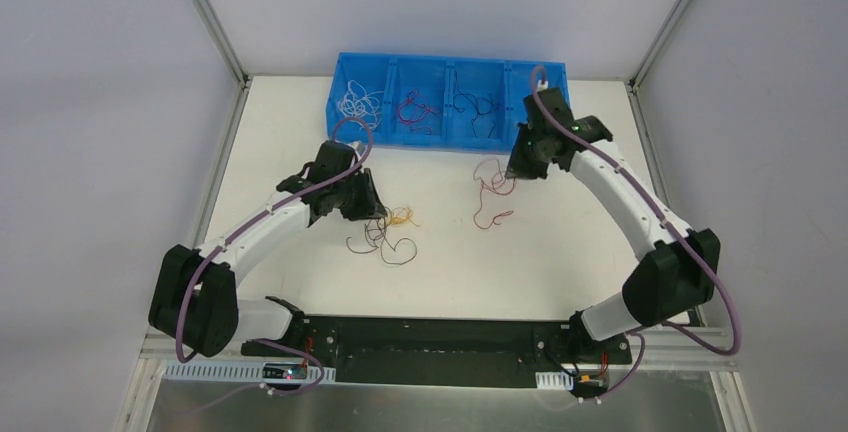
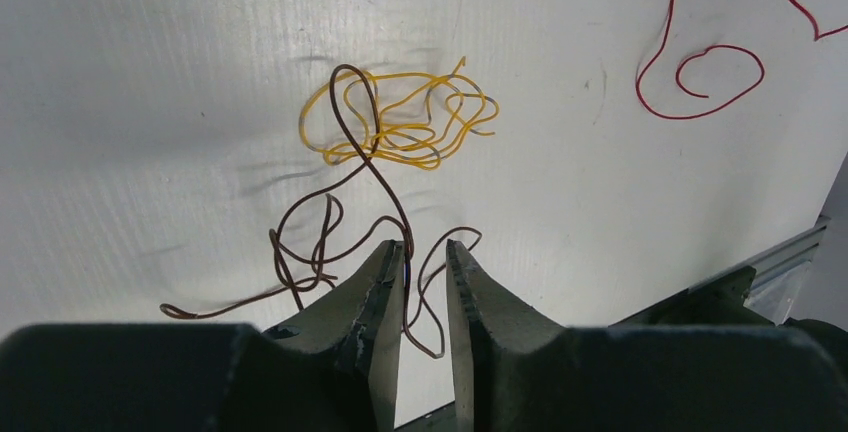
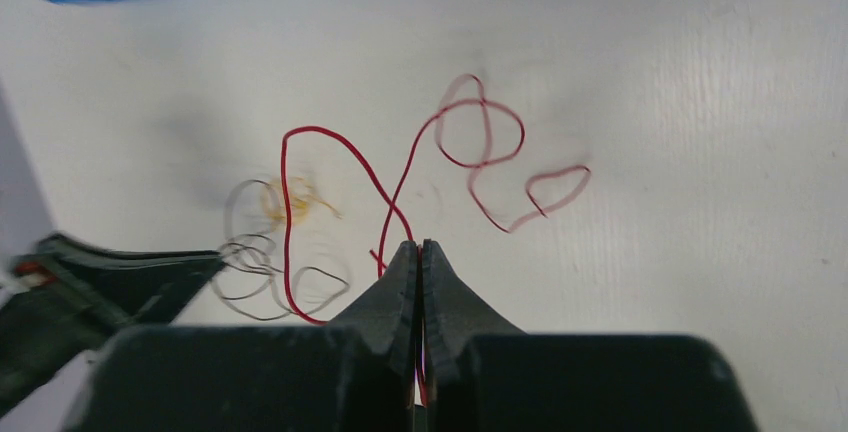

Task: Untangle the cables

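My left gripper (image 1: 372,214) (image 2: 425,249) is open and low over the table. A thin brown wire (image 2: 346,68) (image 1: 385,242) runs down between its fingers along the left finger. That wire loops through a small yellow tangle (image 2: 400,122) (image 1: 402,217). My right gripper (image 1: 515,167) (image 3: 421,244) is shut on a red wire (image 3: 312,130) (image 1: 492,192). The red wire trails in loops over the table, also seen in the left wrist view (image 2: 712,49). The brown and yellow wires show blurred in the right wrist view (image 3: 290,197).
A blue bin (image 1: 440,138) with several compartments stands at the back of the white table. It holds a white wire (image 1: 358,102), a red wire (image 1: 418,109) and a black wire (image 1: 475,107) in separate compartments. The right arm's wrist is beside its right end.
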`<action>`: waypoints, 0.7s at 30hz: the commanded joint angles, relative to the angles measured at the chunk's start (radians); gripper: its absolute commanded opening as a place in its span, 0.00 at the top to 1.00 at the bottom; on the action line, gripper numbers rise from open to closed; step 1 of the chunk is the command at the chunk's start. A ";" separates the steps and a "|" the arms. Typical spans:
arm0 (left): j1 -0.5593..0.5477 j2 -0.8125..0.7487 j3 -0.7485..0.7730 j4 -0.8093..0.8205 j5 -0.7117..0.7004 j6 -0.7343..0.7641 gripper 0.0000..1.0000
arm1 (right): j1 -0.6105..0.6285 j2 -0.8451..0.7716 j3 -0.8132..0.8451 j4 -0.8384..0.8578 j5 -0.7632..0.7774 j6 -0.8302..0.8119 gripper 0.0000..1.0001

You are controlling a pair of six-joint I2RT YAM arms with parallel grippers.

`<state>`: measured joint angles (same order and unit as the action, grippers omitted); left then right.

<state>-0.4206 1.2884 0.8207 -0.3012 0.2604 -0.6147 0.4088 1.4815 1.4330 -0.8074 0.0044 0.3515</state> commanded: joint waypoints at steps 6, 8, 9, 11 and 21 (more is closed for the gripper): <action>-0.102 0.043 0.105 0.056 0.065 0.090 0.42 | -0.005 0.095 -0.172 0.069 0.044 -0.041 0.91; -0.137 0.068 0.125 0.095 0.076 0.107 0.33 | -0.004 0.100 -0.186 0.078 0.028 -0.054 0.73; -0.153 0.089 0.133 0.125 0.087 0.118 0.31 | -0.004 0.096 -0.187 0.081 0.024 -0.056 0.66; -0.188 0.147 0.146 0.195 0.116 0.134 0.28 | -0.007 0.079 -0.183 0.076 0.027 -0.057 0.55; -0.373 0.359 0.365 0.270 0.044 0.461 0.24 | -0.169 -0.126 -0.207 0.043 -0.060 -0.019 0.26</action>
<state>-0.7506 1.6142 1.0615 -0.0750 0.3382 -0.3511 0.3164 1.4860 1.2449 -0.7551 -0.0067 0.3111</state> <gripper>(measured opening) 0.754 0.712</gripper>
